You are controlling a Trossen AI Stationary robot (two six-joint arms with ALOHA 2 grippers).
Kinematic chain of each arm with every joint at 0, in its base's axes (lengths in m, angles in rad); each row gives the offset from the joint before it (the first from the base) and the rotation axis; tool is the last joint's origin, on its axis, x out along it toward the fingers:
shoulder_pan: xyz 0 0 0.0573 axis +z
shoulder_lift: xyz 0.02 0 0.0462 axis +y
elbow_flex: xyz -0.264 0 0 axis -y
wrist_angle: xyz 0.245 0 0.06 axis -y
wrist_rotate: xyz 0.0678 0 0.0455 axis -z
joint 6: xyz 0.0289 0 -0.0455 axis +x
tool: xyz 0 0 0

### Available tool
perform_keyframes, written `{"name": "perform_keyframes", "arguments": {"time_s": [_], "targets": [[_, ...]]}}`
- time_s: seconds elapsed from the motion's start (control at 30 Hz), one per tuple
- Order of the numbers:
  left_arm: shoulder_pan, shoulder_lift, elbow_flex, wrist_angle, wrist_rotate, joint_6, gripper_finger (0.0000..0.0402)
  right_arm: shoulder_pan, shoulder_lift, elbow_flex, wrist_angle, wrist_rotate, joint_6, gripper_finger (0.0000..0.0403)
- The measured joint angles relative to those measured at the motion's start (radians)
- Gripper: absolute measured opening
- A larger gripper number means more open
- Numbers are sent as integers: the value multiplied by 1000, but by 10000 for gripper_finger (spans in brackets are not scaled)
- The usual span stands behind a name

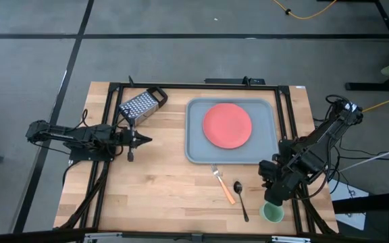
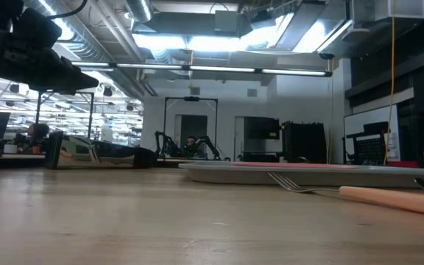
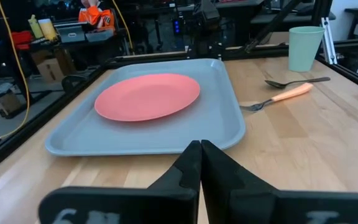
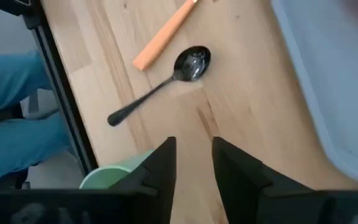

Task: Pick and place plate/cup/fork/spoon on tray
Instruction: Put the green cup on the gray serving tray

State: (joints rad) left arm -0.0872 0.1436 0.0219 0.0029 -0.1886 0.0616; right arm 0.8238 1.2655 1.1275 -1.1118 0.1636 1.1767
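The coral-red plate (image 1: 227, 125) lies flat in the grey-blue tray (image 1: 196, 135) at the table's far middle; both also show in the left wrist view, the plate (image 3: 146, 95) and the tray (image 3: 222, 118). The orange-handled fork (image 1: 223, 183) and the dark spoon (image 1: 240, 199) lie on the wood near the tray's near edge. The pale green cup (image 1: 272, 213) stands upright at the near right corner. My right gripper (image 4: 194, 168) hovers by the cup (image 4: 114, 175), slightly open, with bare wood in the gap. My left gripper (image 1: 147, 140) is shut and empty, left of the tray. My right gripper points down at the table beside the cup. One finger (image 4: 160, 165) hides part of the cup's rim (image 4: 104, 177), and I cannot tell whether it touches it. The cup stands on the table.
A metal box grater (image 1: 140, 104) lies on the table at the far left, just beyond my left gripper. A black frame runs around the table. A person's blue-clad leg (image 4: 17, 106) shows past the table's near edge. Bare wood lies between my left gripper and the fork.
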Motion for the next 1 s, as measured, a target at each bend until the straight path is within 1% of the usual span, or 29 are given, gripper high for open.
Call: {"name": "perform_keyframes", "arguments": {"time_s": [0.1,0.17,0.3,0.43,0.53,0.67,0.77,0.87,1.0], "targets": [[0,0,0,0,0,0,0,27,0,0,-2,-8,27,133],[0,0,0,0,0,0,0,48,0,0,20,-50,47,148],[0,0,0,0,0,0,0,101,0,0,220,-124,40,167],[0,0,0,0,0,0,0,151,0,0,442,-133,-41,169],[0,0,0,0,0,0,0,193,2,0,521,-158,-82,169],[0,0,0,0,0,0,0,238,32,0,498,-159,-43,169],[0,0,0,0,0,0,0,248,74,0,421,-103,29,169],[0,0,0,-1,0,0,0,248,118,0,380,-86,99,169],[0,0,0,-1,0,0,0,245,144,28,365,-86,101,169]]}}
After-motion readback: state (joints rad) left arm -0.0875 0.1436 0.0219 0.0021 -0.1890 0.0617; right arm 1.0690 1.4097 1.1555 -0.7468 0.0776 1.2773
